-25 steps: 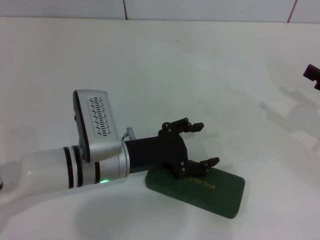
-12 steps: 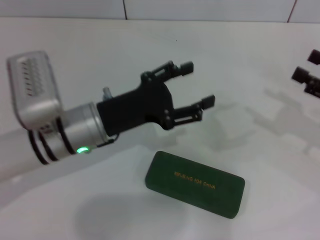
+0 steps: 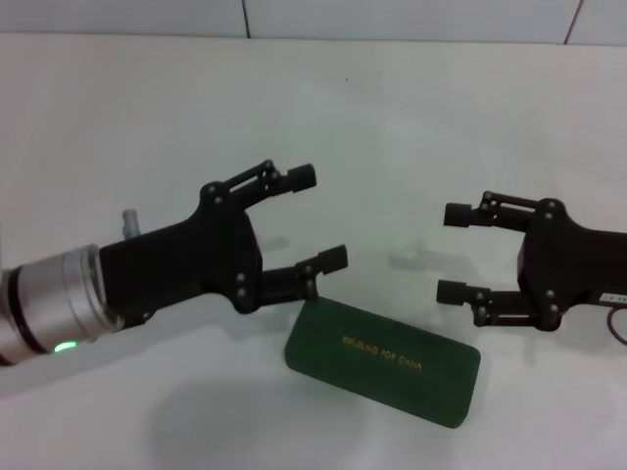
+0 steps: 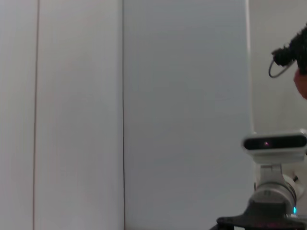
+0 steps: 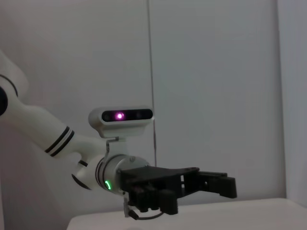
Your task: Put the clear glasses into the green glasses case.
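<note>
Left gripper rose, right gripper moved sideways, fingers released; green glasses case [image 3: 384, 360] seemingly closed.

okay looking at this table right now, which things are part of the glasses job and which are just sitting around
Part of the job:
- green glasses case, lid shut, lying on the table
- left gripper, open, raised above the case's left end
- right gripper, open, raised to the case's right
- clear glasses: not visible in any view

Just there:
- white table
</note>
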Controlling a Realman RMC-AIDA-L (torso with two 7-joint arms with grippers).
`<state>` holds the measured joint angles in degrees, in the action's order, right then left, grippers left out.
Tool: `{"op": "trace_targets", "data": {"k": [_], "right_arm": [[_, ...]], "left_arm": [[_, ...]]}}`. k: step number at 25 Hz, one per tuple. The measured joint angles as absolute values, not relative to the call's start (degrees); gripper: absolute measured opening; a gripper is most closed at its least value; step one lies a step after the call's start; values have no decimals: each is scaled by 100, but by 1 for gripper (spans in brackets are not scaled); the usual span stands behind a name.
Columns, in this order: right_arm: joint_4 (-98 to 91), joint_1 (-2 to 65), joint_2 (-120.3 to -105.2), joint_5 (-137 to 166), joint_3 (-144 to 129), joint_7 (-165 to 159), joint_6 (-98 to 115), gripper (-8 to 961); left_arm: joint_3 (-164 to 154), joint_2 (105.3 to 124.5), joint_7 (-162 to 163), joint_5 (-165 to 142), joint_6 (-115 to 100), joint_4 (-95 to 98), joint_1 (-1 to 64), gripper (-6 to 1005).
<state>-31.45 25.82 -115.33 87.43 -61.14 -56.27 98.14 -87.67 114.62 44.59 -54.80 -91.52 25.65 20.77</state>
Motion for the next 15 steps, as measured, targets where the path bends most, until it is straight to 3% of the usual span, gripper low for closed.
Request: {"op": "trace_targets", "data": {"k": [15], "right_arm": [[-2832, 2548, -11584, 8609, -6099, -5155, 9798, 771]], "left_arm": [[-8762, 11356, 4288, -5529, -9195, 2535, 2005, 860]]}}
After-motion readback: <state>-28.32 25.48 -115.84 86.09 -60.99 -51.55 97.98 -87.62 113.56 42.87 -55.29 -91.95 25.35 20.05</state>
